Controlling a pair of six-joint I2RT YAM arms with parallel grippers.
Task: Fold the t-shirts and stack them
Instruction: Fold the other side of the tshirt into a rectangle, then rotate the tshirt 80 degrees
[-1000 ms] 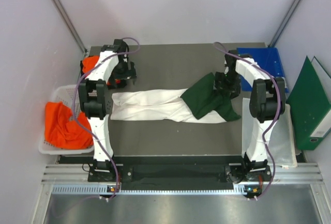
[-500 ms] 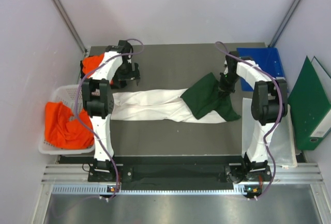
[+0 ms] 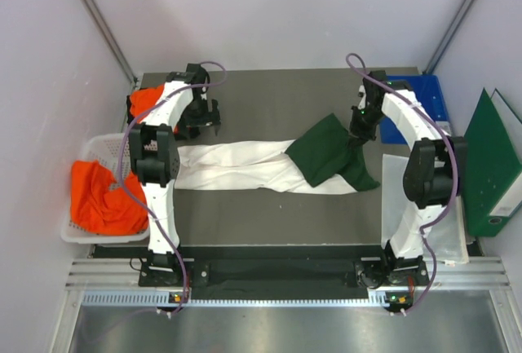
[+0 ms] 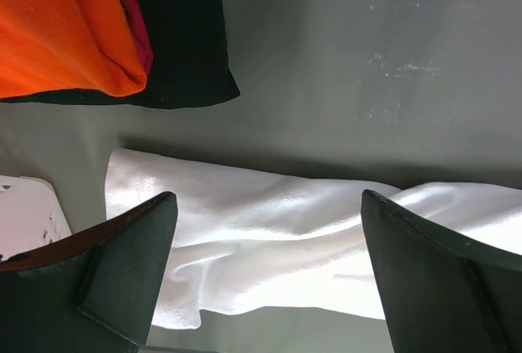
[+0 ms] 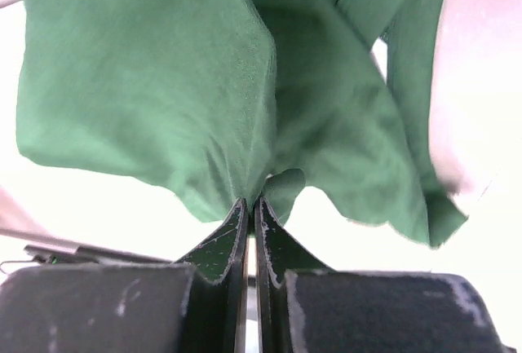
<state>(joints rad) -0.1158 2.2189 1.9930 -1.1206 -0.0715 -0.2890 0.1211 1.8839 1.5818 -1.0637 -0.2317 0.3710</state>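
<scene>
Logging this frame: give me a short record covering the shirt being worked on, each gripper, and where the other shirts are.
shirt in work: white t-shirt with dark green sleeves, lying as a long strip across the table
right gripper: shut on the green sleeve, at its far edge
left gripper: open, over the shirt's white end, holding nothing
orange shirt: crumpled in the white basket
folded stack: orange on dark cloth, far left corner

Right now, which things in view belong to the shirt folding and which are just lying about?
Job: green-sleeved shirt, pinched by shut right gripper; loose orange shirt; folded orange shirt; open left gripper.
Lying about: basket, blue folder, green folder.
</scene>
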